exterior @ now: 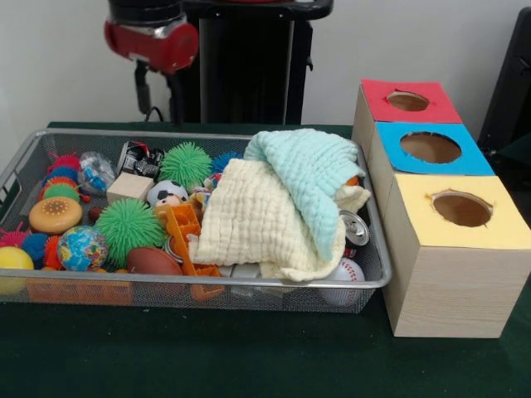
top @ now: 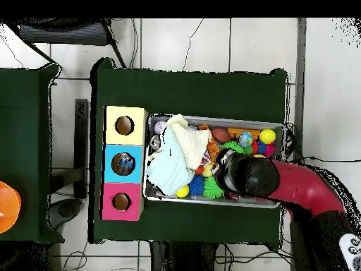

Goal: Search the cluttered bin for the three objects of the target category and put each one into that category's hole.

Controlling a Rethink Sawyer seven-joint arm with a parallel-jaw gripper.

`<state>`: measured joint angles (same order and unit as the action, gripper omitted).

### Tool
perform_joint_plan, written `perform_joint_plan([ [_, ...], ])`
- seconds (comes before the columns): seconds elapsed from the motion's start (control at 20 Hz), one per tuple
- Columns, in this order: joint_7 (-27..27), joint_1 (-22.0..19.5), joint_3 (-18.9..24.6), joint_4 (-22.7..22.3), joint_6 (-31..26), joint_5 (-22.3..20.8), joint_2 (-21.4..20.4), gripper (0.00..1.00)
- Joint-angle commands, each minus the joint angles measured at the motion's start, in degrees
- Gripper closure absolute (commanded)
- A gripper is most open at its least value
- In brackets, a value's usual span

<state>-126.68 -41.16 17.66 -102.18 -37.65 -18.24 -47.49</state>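
The wire mesh bin [exterior: 207, 134] stands on the green table and is full of toys. It also shows in the overhead view [top: 211, 118]. In it lie two green spiky balls [exterior: 187, 164] [exterior: 129, 225], a brown football [exterior: 152, 261], a globe ball [exterior: 81, 247], a small soccer ball [exterior: 166, 192], a baseball [exterior: 344, 274] and a can [exterior: 355, 225]. A mint cloth [exterior: 311, 178] and a cream cloth [exterior: 249, 224] cover the bin's right half. The gripper [top: 225, 166] hangs over the middle of the bin, mostly under the arm's black head [top: 250, 176].
Three wooden boxes with holes stand beside the bin: red top [exterior: 377, 104], blue top [exterior: 394, 157], yellow top [exterior: 415, 224]. In the overhead view something lies inside the blue box's hole [top: 124, 164]. The arm's red joint [exterior: 149, 37] is high above the bin.
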Motion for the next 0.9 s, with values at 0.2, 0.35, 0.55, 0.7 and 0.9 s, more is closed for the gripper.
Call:
perform_joint_plan([
  [0.2,11.39,-6.11,2.5,1.68,3.57,-8.93,10.52,0.0],
  [0.35,9.78,-7.61,2.49,2.41,6.67,-11.08,13.84,0.0],
  [0.55,8.56,-8.12,2.02,4.26,9.81,-15.08,16.75,0.0],
  [0.7,12.27,-8.79,3.54,6.66,8.15,-17.65,17.74,0.0],
  [0.9,16.18,-9.48,5.29,9.05,6.62,-20.79,18.38,0.0],
])
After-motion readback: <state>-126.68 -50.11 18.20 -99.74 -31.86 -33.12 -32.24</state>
